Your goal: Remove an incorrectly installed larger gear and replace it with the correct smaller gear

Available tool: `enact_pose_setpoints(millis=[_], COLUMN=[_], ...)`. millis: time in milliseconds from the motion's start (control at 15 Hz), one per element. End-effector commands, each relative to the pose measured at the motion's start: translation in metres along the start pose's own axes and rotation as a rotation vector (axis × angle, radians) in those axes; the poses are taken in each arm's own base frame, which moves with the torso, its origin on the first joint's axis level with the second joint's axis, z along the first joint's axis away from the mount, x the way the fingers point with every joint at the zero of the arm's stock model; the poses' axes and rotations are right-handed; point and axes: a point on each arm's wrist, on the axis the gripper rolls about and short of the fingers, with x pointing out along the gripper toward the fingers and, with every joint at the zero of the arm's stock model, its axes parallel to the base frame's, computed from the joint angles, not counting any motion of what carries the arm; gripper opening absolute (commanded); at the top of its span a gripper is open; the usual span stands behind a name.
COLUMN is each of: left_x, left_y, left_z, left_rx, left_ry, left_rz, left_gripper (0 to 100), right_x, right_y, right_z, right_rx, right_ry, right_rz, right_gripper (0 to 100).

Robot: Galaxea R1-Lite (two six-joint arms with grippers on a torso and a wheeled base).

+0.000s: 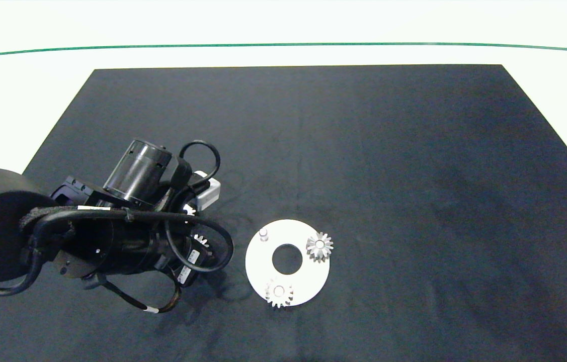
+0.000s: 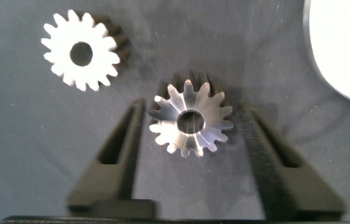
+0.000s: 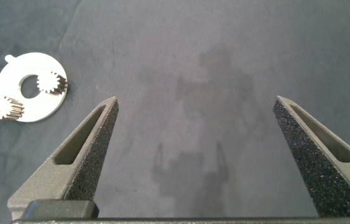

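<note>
A black mat (image 1: 363, 151) covers most of the white table (image 1: 21, 90), and everything lies on it. The left arm (image 1: 112, 226) reaches in low over the mat's near left part, its body hiding most of what sits under it in the head view. To its right lies a white disc (image 1: 263, 264) with a round centre hole; two small silver gears sit on pegs at its edge, one on the right side (image 1: 319, 246) and one at the near side (image 1: 278, 293), while a third peg (image 1: 263, 234) on the far left side stands bare.

In the left wrist view, the left end effector (image 2: 190, 134) is open, its two fingers straddling a silver gear (image 2: 191, 121) that lies flat on the mat, with a gap on each side so neither finger touches it. A second gear (image 2: 81, 51) lies nearby, apart from the first and outside the fingers. Which of these two is the larger gear and which the smaller cannot be told for certain.

The right end effector (image 3: 202, 155) hovers over bare mat well away from the disc, its fingers spread wide and holding nothing.
</note>
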Motion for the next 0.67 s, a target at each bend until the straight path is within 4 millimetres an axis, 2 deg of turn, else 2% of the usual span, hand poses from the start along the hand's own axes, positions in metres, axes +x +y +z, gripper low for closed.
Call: enact_pose_setpoints(millis=[67, 200, 400, 667], left_x=[-0.004, -0.008, -0.010, 0.004], left_y=[0.001, 0.011, 0.041, 0.070], left_z=[0.002, 0.011, 0.021, 0.016], left_rx=[-0.003, -0.028, -0.112, -0.174], left_ry=[-0.013, -0.049, -0.081, -0.035], left_rz=[0.005, 0.027, 0.104, 0.170], left_gripper=[100, 100, 100, 100], right_x=[0.000, 0.000, 0.000, 0.000], right_y=[0.000, 0.000, 0.000, 0.000], right_z=[0.000, 0.000, 0.000, -0.001], right_rx=[-0.001, -0.001, -0.001, -0.001], right_ry=[0.003, 0.003, 0.003, 0.005], right_rz=[0.002, 0.002, 0.002, 0.002], right_gripper=[100, 100, 100, 100])
